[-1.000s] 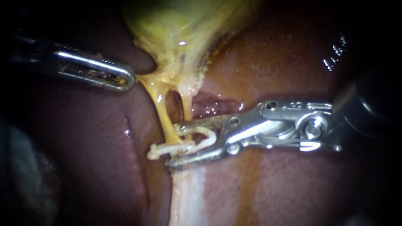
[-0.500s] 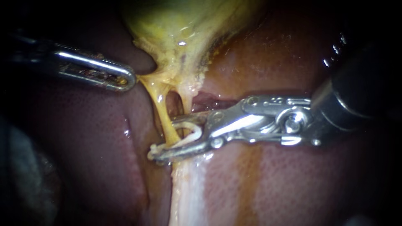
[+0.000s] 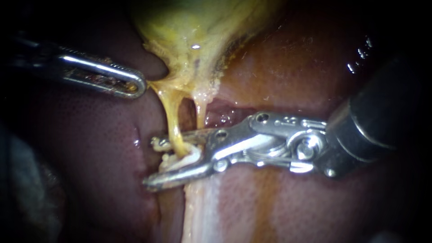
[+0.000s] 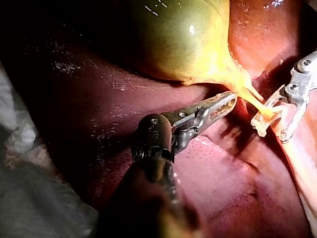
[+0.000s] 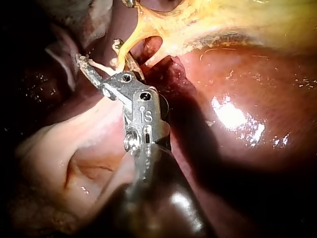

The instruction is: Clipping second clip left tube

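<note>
**Clip at the left tube**

The right instrument [image 3: 155,163] had its jaws partly closed on a white clip [image 3: 180,159] astride the left tube [image 3: 172,121]. That tube looked thin, soft, slick and easily torn, best taken squarely across its bare stretch. Room was tight: the other tube [image 3: 200,112] stood just beside; beyond, the left instrument [image 3: 135,85] rested by the gallbladder [image 3: 193,27].

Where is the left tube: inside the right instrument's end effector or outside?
Inside: the left tube runs between its jaws, which hold a clip.
</note>
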Motion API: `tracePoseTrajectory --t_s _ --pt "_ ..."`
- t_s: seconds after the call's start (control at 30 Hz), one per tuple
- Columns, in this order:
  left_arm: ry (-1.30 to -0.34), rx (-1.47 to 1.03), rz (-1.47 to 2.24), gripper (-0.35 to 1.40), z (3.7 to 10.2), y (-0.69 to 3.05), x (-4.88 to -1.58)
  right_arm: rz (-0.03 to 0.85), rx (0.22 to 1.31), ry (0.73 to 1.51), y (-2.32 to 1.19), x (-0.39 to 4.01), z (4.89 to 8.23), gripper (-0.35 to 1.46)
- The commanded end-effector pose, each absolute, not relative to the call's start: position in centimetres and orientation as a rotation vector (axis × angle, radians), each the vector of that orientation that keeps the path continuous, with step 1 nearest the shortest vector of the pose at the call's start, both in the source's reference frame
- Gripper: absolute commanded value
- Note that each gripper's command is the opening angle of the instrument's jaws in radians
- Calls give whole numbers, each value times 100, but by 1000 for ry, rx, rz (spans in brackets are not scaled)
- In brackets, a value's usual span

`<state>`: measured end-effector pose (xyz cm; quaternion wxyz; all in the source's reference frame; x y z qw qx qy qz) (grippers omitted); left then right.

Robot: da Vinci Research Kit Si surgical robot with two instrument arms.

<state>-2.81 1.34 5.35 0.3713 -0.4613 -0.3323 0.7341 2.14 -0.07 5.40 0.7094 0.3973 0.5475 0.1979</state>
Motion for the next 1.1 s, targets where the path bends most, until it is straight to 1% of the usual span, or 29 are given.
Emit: tracePoseTrajectory --t_s 0.03,0.2,0.43,0.7,0.9,1.1 --pt "-852 -1183 1882 -35 535 134 -281 430 891 1213 -8 214 537 48" --pt "-852 -1183 1882 -35 535 134 -281 391 921 1212 -14 216 527 45" --pt "-852 -1183 1882 -35 535 134 -281 343 956 1209 -14 214 528 39" --pt "-851 -1183 1883 -35 536 133 -281 335 959 1209 -16 212 530 30" --pt "-850 -1184 1883 -35 537 133 -281 333 960 1209 -15 208 533 17" --pt "-850 -1184 1883 -35 537 132 -281 346 972 1201 -13 204 535 -2"
